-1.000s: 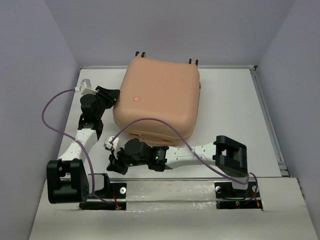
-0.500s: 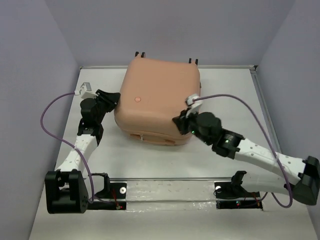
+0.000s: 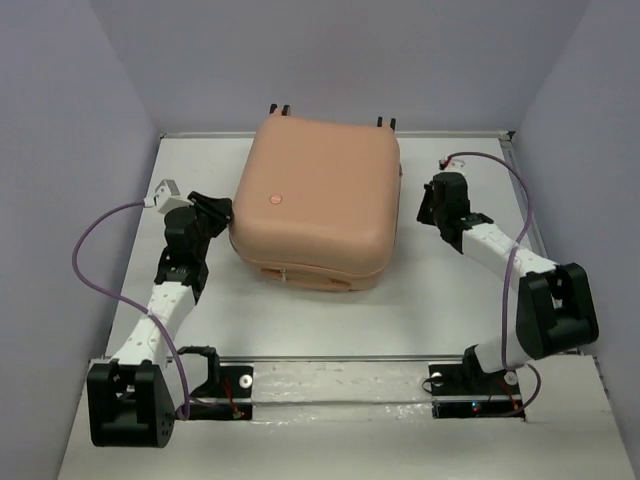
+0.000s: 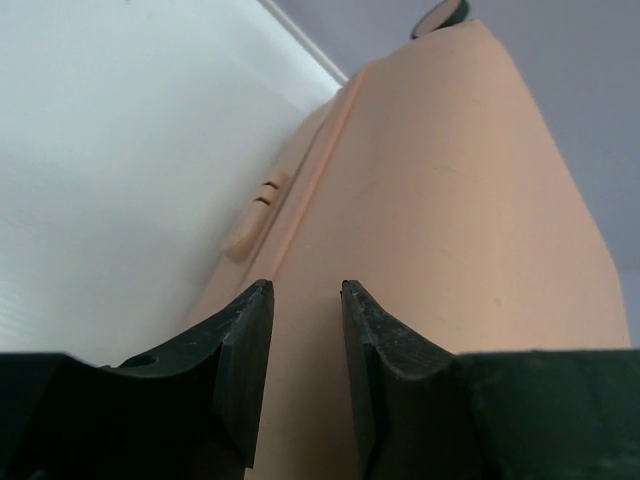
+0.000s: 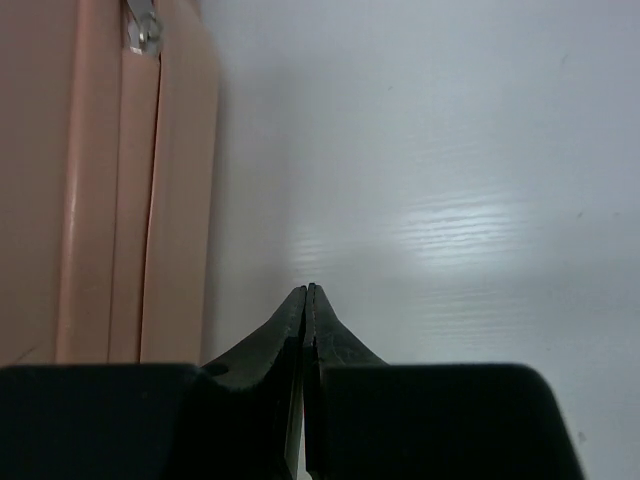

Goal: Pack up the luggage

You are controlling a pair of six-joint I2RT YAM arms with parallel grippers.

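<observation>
The luggage (image 3: 315,200) is a peach-pink hard-shell suitcase, closed and lying flat at the table's middle back. My left gripper (image 3: 222,210) is at its left side, jaws a little apart with nothing between them; in the left wrist view the gripper (image 4: 307,290) is right up against the pink shell (image 4: 430,200). My right gripper (image 3: 425,205) is shut and empty just right of the suitcase. In the right wrist view its tips (image 5: 307,288) are over bare table, with the suitcase's side (image 5: 100,180) and a metal zipper pull (image 5: 145,30) at left.
Black wheels (image 3: 280,108) stick out at the suitcase's far edge. Grey walls enclose the white table (image 3: 470,290) on three sides. A purple cable (image 3: 90,250) loops out from the left arm.
My right arm has swung from the suitcase's front left corner around to its right side. My left gripper has shifted slightly nearer along the left side.
</observation>
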